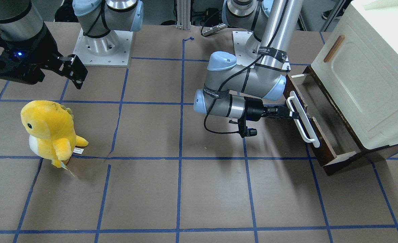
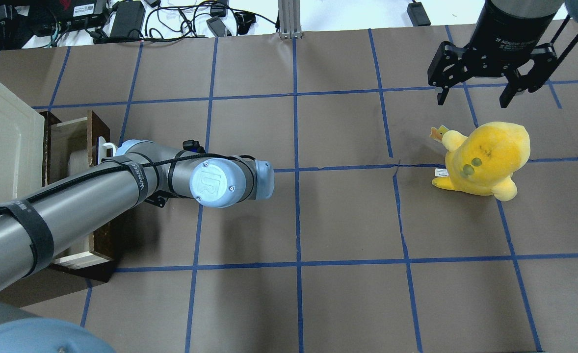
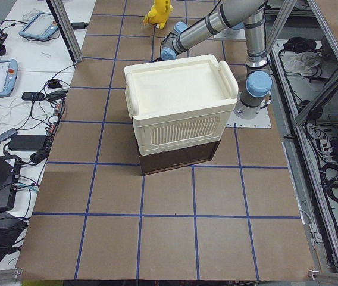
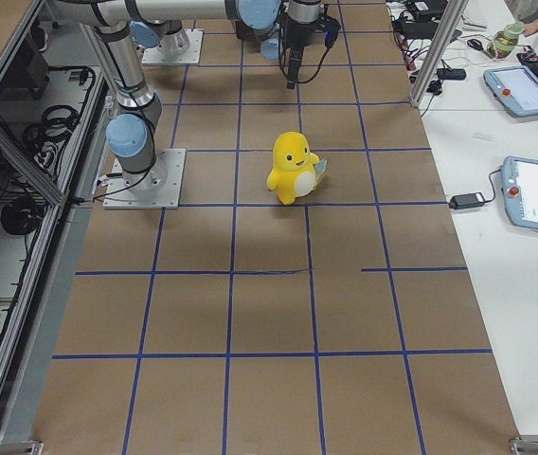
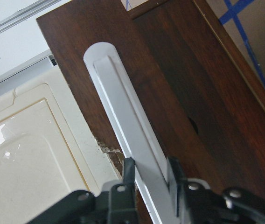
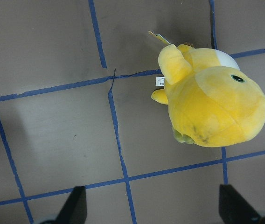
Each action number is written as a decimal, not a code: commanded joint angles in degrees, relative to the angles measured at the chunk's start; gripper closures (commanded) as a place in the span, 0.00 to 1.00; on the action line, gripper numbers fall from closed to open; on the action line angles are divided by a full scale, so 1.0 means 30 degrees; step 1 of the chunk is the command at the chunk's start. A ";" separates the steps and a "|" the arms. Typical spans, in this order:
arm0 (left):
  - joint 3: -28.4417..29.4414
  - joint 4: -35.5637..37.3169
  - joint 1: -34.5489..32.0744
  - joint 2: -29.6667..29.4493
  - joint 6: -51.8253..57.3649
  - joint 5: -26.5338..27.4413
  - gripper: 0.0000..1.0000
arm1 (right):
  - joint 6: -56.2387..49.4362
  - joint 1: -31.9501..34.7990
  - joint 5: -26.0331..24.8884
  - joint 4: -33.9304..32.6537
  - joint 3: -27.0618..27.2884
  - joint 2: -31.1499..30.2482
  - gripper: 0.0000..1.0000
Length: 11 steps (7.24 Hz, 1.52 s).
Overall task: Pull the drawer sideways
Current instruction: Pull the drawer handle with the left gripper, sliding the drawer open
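Note:
The drawer (image 1: 332, 131) has a dark brown front and a long white bar handle (image 1: 303, 121). It stands partly pulled out from under the cream cabinet (image 1: 364, 77). My left gripper (image 1: 294, 114) is shut on the handle near its upper end. In the left wrist view the two black fingers clamp the white bar (image 5: 118, 102) from both sides, against the dark wood front (image 5: 193, 79). In the overhead view my left arm hides the gripper; the drawer (image 2: 70, 132) shows beneath it. My right gripper (image 2: 473, 101) is open and empty, high above the table.
A yellow plush toy (image 1: 50, 130) stands on the brown mat on my right side, just below the right gripper (image 6: 156, 210); it also shows in the overhead view (image 2: 485, 159). The cabinet door carries a small wooden handle (image 1: 334, 49). Blue tape lines grid the mat.

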 commanded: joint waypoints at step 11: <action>0.0285 0.0029 -0.0927 0.0000 0.1351 0.0001 0.68 | 0.0000 0.0008 0.0000 -0.0002 0.0000 0.0000 0.00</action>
